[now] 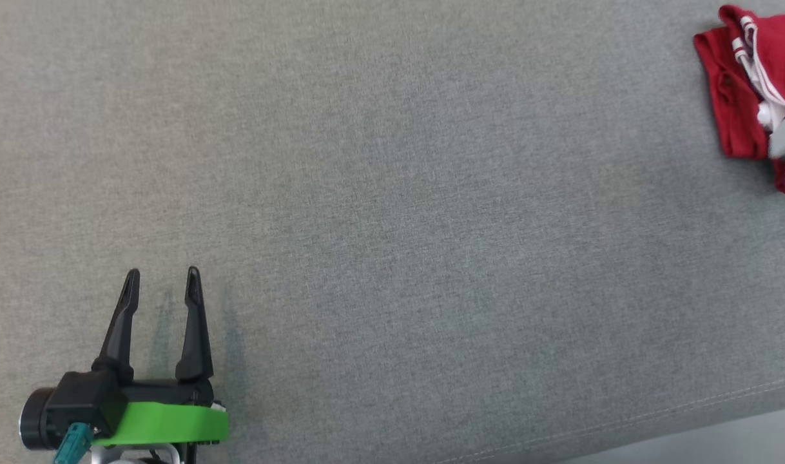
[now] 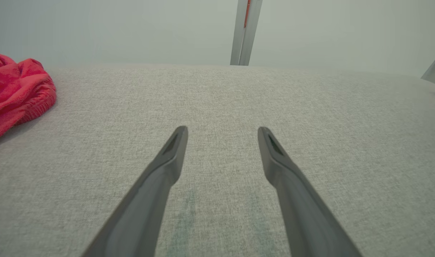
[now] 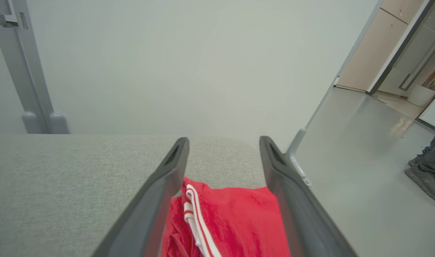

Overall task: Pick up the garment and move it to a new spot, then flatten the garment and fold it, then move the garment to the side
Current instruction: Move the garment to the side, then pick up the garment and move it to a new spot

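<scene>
A big grey cloth bench (image 1: 392, 193) takes up most of the head view. The red garment (image 1: 731, 96) with white stripes lies folded up at the far right corner of the bench, close to the edge. The right gripper (image 3: 223, 142) hangs just above it. Its jaws are wide apart, and the garment (image 3: 239, 214) shows between them. The left gripper (image 1: 162, 277) is well apart from it, low over the bare bench at the near left, and its jaws are wide apart too. Behind the bench is a plain pale wall (image 3: 203, 71) with a grey post (image 3: 24, 71). Beside the bench is a shiny grey floor (image 3: 364, 160), where a person's shoes (image 3: 424, 180) stand.
</scene>
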